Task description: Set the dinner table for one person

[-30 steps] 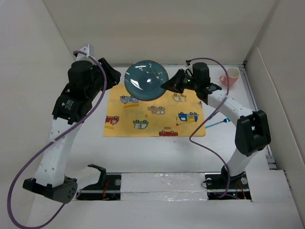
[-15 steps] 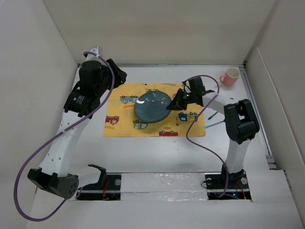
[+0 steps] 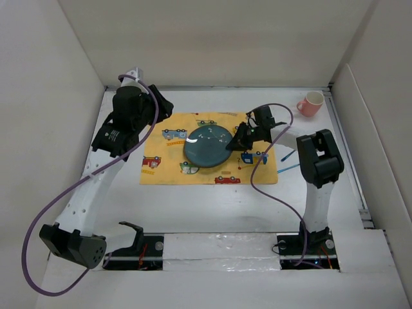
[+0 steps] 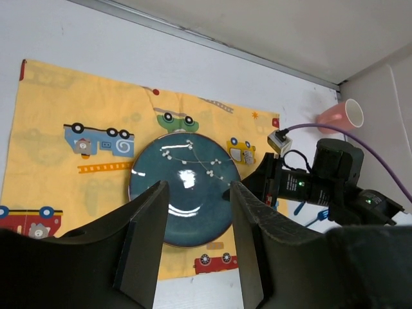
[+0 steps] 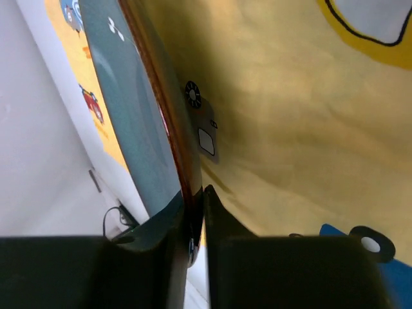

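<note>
1. Top view: my right gripper (image 3: pixel 237 143) pinches the right rim of the dark teal plate (image 3: pixel 207 148). The plate sits over the middle of the yellow car-print mat (image 3: pixel 161 164) on the dinner table (image 3: pixel 206 206). My left gripper (image 3: pixel 159 105) hangs by the mat's far-left corner. A pink cup (image 3: pixel 311 103) stands well apart at the far right. Thin blue pieces (image 3: pixel 291 167), likely cutlery, lie just beside the mat's right edge.
2. Left wrist view: my left gripper (image 4: pixel 196 190) is partly open and holds nothing, looking down on the plate (image 4: pixel 182 199).
3. Right wrist view: my right gripper (image 5: pixel 193 203) is clamped thin on the plate's rim (image 5: pixel 177 161), which seems tilted up off the mat (image 5: pixel 277 116) on my side. I judge this to be the plate-placing step. Next I should lower the rim flat, let go, and back out without dragging the cloth.
</note>
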Controlling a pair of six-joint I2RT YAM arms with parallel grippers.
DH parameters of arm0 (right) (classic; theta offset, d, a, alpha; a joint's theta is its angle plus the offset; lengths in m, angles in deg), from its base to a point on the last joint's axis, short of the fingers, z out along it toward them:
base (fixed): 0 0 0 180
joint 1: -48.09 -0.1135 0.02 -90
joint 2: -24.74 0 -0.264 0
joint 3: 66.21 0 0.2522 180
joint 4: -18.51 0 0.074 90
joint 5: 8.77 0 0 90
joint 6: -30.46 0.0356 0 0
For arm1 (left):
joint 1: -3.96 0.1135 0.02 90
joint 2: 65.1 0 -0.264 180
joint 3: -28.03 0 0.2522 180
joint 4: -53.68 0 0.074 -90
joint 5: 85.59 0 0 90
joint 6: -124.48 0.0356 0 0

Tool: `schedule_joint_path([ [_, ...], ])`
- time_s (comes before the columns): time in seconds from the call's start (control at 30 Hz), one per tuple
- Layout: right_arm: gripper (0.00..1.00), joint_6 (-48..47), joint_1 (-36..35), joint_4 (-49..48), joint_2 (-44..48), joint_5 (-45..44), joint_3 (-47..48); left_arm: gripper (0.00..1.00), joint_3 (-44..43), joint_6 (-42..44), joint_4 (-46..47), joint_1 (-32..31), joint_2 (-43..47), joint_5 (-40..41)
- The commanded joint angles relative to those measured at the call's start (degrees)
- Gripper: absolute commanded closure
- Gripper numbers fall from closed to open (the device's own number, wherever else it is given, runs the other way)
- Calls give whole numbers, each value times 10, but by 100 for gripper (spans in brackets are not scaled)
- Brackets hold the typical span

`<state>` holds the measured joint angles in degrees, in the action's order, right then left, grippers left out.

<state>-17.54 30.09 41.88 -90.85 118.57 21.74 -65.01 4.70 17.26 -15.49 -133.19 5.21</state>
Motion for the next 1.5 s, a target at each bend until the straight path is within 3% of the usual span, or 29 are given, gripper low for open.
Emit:
schedule_joint_path([
  [0.0, 75, -22, 3, -19, 14, 17, 22, 61, 18, 7, 31, -2, 9, -22],
  [0.07, 62, -32, 3, -1, 19, 5, 19, 61, 23, 5, 35, -2, 9, -27],
  [0.23, 46, -74, 20, 84, 55, -47, 44, 61, 26, 4, 43, -2, 6, -33],
  [0.43, 43, -99, 85, 145, 117, -127, 65, 61, 37, 12, 39, -2, 9, -29],
  [0.47, 48, -95, 97, 142, 118, -130, 70, 61, 40, 18, 38, -2, 10, -28],
  [0.53, 73, -81, 135, 138, 117, -153, 85, 64, 46, 26, 34, -2, 9, -26],
  [0.57, 100, -76, 146, 138, 118, -172, 95, 67, 48, 30, 32, -2, 9, -26],
  [0.6, 100, -70, 158, 139, 119, -224, 120, 80, 55, 38, 30, -2, 7, -30],
  [0.67, 100, -63, 191, 141, 122, -282, 145, 95, 62, 43, 27, -2, 6, -35],
  [0.7, 100, -61, 203, 140, 121, -326, 168, 100, 71, 45, 27, -2, 6, -40],
  [0.8, 99, -52, 244, 154, 109, -420, 212, 100, 94, 47, 34, -2, 11, -55],
  [0.83, 92, -52, 252, 165, 101, -443, 240, 100, 99, 47, 37, -2, 13, -57],
  [0.87, 72, -53, 260, 176, 92, -460, 258, 100, 103, 47, 41, -2, 16, -59],
  [0.93, 40, -54, 281, 211, 50, -506, 312, 100, 113, 50, 45, -2, 15, -64],
  [0.97, 36, -55, 286, 221, 32, -510, 329, 100, 114, 52, 50, -2, 15, -69],
  [1.07, 34, -52, 304, 260, -37, -528, 388, 89, 102, 65, 49, -2, 2, -63],
  [1.37, 31, -45, 317, 308, -150, -528, 521, 84, 92, 75, 42, -2, -19, -57],
  [1.47, 36, -35, 322, 322, -172, -518, 547, 84, 94, 72, 38, -2, -21, -55],
])
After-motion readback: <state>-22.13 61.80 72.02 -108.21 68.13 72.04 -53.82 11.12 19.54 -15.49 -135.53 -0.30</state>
